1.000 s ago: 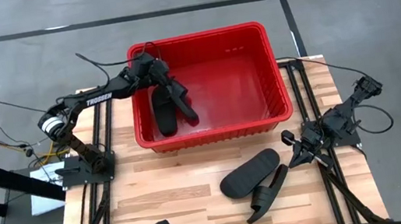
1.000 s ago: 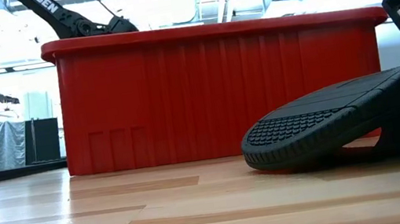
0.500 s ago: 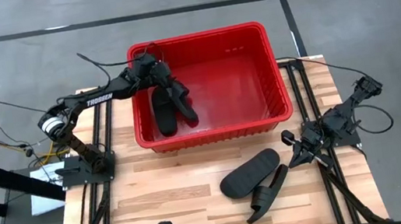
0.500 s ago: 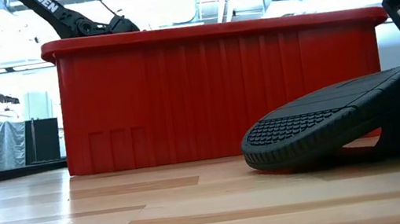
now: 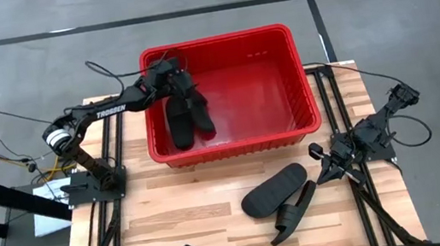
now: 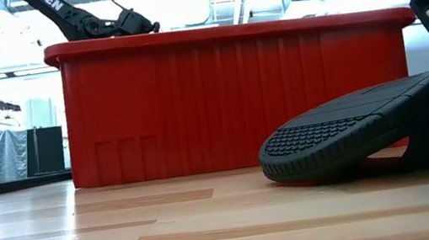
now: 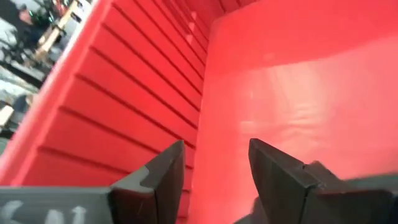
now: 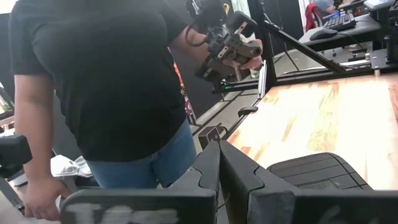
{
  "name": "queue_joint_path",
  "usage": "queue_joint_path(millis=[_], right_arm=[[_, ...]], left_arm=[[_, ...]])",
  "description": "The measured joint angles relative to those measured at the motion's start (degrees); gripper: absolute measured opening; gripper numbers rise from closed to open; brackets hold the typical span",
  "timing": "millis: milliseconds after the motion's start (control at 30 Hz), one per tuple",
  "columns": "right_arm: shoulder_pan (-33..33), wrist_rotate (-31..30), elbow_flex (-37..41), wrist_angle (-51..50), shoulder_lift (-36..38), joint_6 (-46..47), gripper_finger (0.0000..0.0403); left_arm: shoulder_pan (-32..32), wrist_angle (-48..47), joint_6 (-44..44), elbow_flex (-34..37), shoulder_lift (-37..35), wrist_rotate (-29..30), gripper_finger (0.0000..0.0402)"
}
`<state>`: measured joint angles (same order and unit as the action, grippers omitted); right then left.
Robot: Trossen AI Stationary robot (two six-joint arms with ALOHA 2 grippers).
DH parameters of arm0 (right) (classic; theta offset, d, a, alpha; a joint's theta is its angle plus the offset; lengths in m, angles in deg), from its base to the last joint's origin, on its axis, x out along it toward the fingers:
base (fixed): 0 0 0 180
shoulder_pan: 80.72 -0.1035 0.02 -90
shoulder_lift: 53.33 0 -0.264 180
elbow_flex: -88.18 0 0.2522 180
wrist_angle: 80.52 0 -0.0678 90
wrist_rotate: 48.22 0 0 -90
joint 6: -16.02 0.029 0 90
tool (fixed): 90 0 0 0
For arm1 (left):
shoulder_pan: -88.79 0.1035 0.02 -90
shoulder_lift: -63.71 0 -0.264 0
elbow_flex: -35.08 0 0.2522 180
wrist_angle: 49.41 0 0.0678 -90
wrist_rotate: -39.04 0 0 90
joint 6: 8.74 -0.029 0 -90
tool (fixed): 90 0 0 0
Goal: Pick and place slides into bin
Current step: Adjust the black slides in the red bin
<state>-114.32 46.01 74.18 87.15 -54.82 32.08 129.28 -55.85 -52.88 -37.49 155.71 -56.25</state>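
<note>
Upper left of the high view: the left claw (image 5: 182,83) has lifted slightly off the second slide, which now lies flat beside the first; two slides (image 5: 187,117) rest in the bin (image 5: 308,102), so half the job looks done. Its fingers (image 7: 163,174) stand apart, holding nothing. Lower centre, two more slides (image 5: 282,198) wait on the surface (image 5: 180,206). Far right, the right claw (image 5: 322,176) sits closed, empty.

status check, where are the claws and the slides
Left claw open inside red plastic bin, two black rubber slides below it. Right claw shut, parked beside two more.
</note>
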Motion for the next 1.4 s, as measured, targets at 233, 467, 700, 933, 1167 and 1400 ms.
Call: queue_joint_path(millis=[233, 467, 700, 933, 1167, 1400], right_arm=[[0.0, 0.0, 0.0, 0.0, 0.0, 0.0, 0.0], [0.0, 0.0, 0.0, 0.0, 0.0, 0.0, 0.0], [0.0, 0.0, 0.0, 0.0, 0.0, 0.0, 0.0], [0.0, 0.0, 0.0, 0.0, 0.0, 0.0, 0.0], [0.0, 0.0, 0.0, 0.0, 0.0, 0.0, 0.0], [0.0, 0.0, 0.0, 0.0, 0.0, 0.0, 0.0]], left_arm=[[-0.1, 1.6, -3.2, 0.0, 0.0, 0.0, 0.017], [-0.1, -3.9, -0.7, 0.0, 0.0, 6.5, 0.017], [-2.2, -11.8, 2.8, 0.0, 0.0, 14.0, 0.0171], [-4.7, -12.1, 2.2, -1.8, -2.0, 22.2, 0.0171], [-4.7, -24.7, 4.0, -6.8, -5.1, 23.8, 0.0171], [-5.8, -40.9, 15.0, -12.9, -5.1, 15.5, 0.0171]])
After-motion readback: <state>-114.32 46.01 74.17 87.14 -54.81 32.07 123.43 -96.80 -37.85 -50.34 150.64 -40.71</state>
